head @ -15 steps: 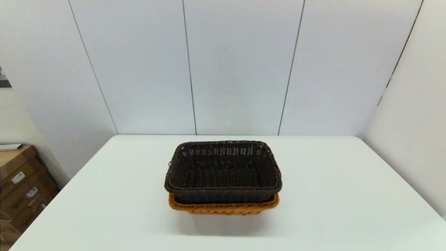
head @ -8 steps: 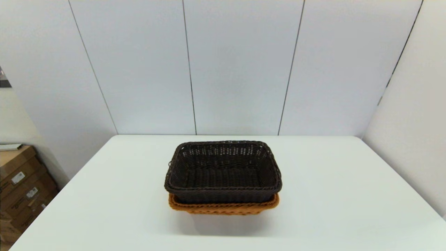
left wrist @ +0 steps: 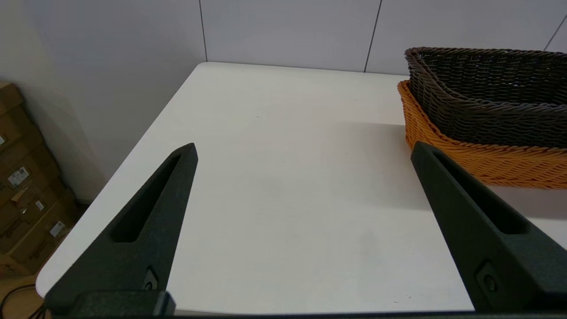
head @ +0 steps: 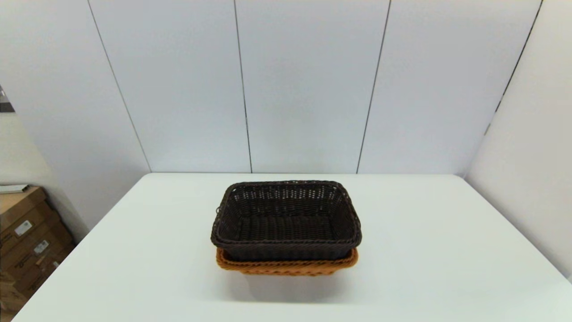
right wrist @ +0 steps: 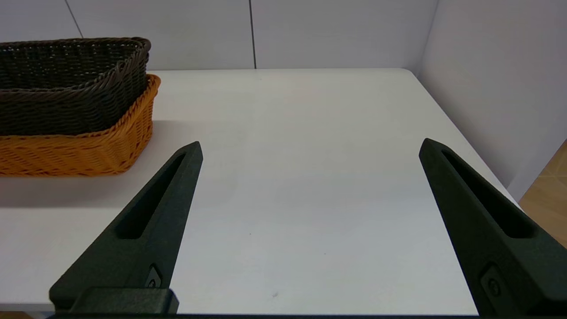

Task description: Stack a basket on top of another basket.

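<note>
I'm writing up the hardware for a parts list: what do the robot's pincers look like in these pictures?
The left pincer and the right pincer look alike: two long matte black fingers each, tapering to pointed tips, with a slot-shaped recess along the inner face and a small round fastener near the base. No cables or markings show; the arms are out of view.

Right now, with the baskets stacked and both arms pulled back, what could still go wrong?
1. The dark basket sits nested in the orange basket, its rim well above the orange rim, so it is not fully seated; a knock could tilt it.
2. The left gripper and right gripper are open, well above the table on either side of the stack; swinging inward could hit it.
</note>
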